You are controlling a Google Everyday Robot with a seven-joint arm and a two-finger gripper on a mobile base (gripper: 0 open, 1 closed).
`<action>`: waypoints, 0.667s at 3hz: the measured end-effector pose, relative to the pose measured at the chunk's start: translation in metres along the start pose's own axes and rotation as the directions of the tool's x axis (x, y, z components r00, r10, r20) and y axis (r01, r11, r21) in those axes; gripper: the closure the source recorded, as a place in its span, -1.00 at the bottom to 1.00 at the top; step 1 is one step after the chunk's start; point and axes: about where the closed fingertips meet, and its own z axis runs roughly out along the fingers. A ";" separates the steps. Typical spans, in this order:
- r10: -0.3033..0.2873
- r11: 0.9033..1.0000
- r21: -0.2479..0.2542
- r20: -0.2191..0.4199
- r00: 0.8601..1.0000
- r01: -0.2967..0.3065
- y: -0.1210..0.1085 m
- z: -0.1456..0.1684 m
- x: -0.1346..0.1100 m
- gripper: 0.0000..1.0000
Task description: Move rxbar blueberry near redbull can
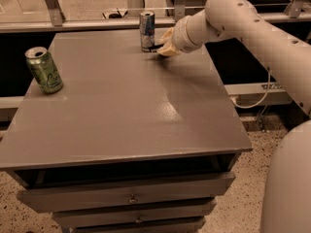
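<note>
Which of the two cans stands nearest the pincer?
The redbull can, slim, silver and blue, right beside the pincer; the wider green can stands far off to the left.

1 green can (pixel 43 70) sits left on the grey drawer table (pixel 121 120).
</note>
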 end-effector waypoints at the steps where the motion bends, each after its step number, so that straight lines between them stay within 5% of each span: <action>1: 0.011 1.000 -0.013 0.009 1.000 -0.011 -0.001 0.009 -0.001 -0.45; 2: 0.032 0.999 -0.026 0.035 0.999 -0.031 -0.004 0.008 -0.006 -0.99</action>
